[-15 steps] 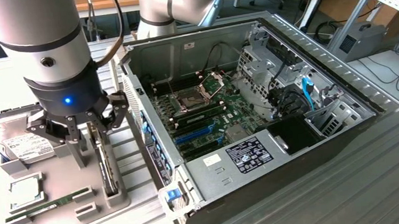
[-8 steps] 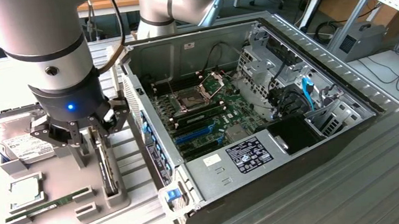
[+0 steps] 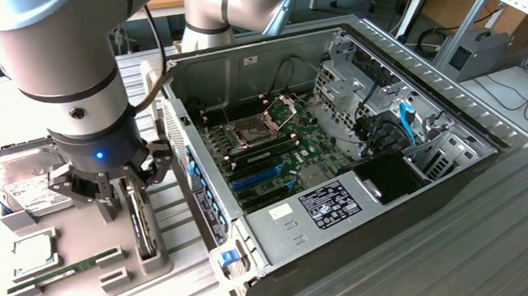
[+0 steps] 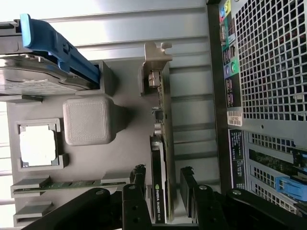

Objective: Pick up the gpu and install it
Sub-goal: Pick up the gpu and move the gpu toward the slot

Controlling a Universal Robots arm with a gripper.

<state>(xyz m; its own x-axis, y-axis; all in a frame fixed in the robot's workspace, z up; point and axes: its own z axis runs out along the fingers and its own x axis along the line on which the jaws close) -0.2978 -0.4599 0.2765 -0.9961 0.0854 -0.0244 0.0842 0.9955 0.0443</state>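
Open computer case lies on its side. At its 9 o'clock in the exterior view sits a grey parts tray. A hard drive lies at the tray's 10 o'clock corner. The gripper hangs over the tray, partly open. Its fingers straddle the gpu, seemingly not touching it. The gpu stands on edge in its tray slot.
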